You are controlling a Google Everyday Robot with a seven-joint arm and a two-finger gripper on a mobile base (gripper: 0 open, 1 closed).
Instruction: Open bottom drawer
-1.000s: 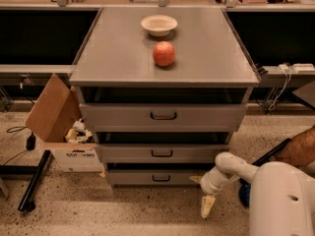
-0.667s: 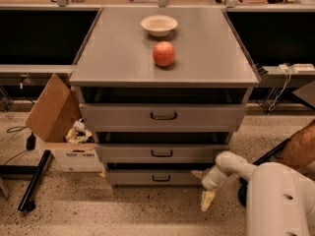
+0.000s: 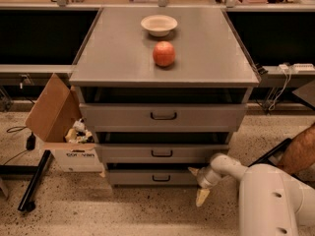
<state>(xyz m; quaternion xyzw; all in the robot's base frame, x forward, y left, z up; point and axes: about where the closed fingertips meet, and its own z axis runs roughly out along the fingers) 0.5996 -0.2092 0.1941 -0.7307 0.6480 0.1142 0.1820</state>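
The grey cabinet [image 3: 123,63] has three drawers, all slightly out. The bottom drawer [image 3: 142,178] is the lowest one, with a flat grey front and a small dark centre handle [image 3: 161,178]. My gripper [image 3: 198,184] is low on the right, at the right end of the bottom drawer's front and well to the right of the handle. Its two cream fingertips [image 3: 202,196] are spread apart and hold nothing. My white arm [image 3: 266,195] reaches in from the lower right corner.
A red apple [image 3: 164,53] and a white bowl [image 3: 159,24] sit on the cabinet top. An open cardboard box [image 3: 61,127] with scraps stands left of the cabinet. A black bar [image 3: 34,181] and cables lie on the speckled floor at left. A brown object [image 3: 301,151] is at the right edge.
My gripper has moved a little left and down, closer to the right end of the bottom drawer's front. The drawers, apple and bowl have not moved.
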